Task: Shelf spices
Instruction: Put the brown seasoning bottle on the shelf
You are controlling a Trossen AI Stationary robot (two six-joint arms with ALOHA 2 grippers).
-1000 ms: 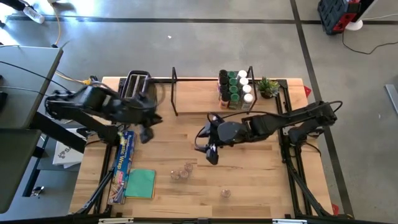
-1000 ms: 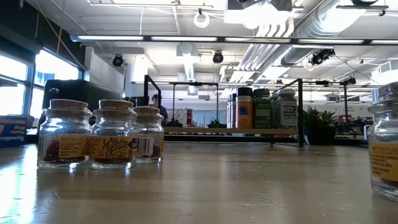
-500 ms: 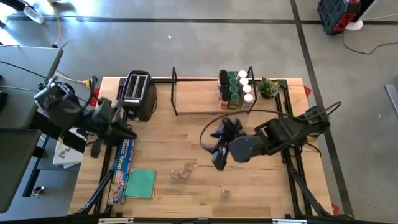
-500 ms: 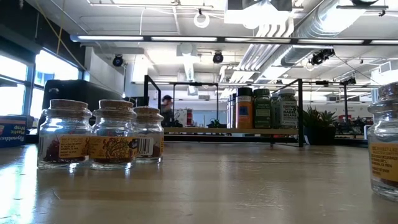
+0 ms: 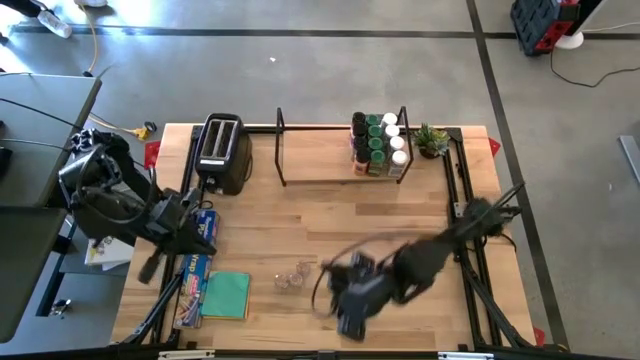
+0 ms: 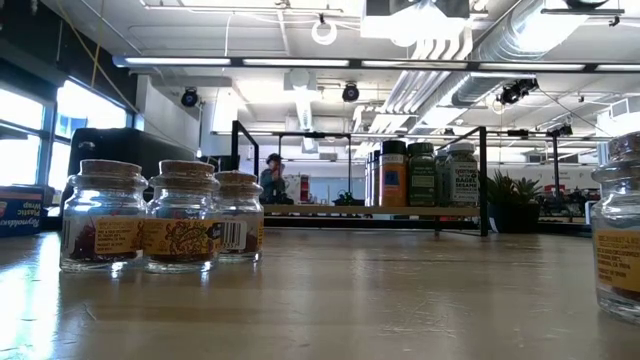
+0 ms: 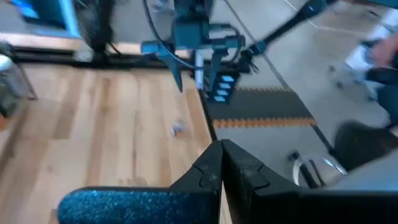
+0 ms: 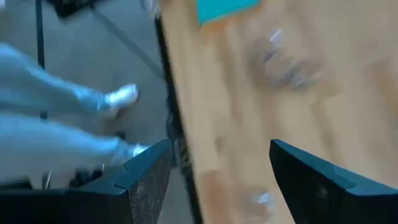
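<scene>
wooden shelf [image 5: 320,165] holds spices [image 5: 378,143]; left jaws closed empty, right jaws wide, empty.

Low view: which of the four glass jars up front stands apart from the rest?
The jar at the right edge, cut off by the frame. The other three jars stand bunched together at the left.

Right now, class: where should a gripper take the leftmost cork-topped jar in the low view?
Probably from above, across the cork lid of the leftmost jar: it stands upright, with its neighbour crowding one side.
</scene>
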